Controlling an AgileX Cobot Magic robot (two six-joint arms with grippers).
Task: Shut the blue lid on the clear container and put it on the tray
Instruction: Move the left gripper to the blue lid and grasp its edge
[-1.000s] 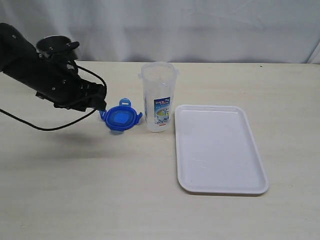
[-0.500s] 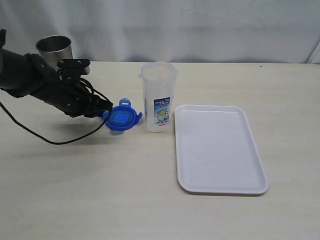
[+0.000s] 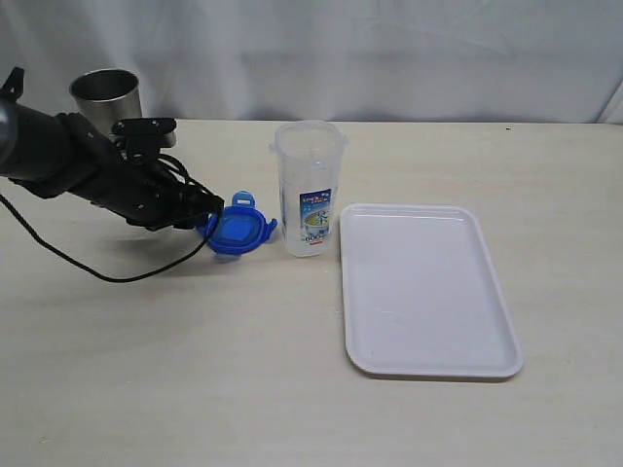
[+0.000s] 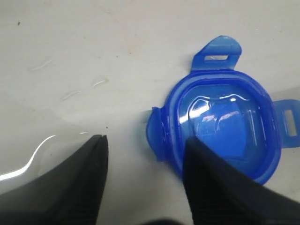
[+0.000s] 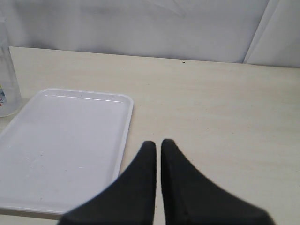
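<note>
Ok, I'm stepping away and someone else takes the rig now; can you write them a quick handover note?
Left gripper: open, low at the blue lid, one finger over its edge; lid lies on the table.
Right gripper: shut, empty, facing the tray.
Clear container: upright, uncovered, on the table between lid and tray.
Done: nothing yet. Left: grip lid, close container, set it on tray.

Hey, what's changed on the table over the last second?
The left arm dropped lower and flatter, uncovering the steel cup, and the left gripper slid a little toward the blue lid. Its jaws stand apart astride the lid's near edge; nothing is taken hold of yet. The lid, the clear container and the tray stayed put.
</note>
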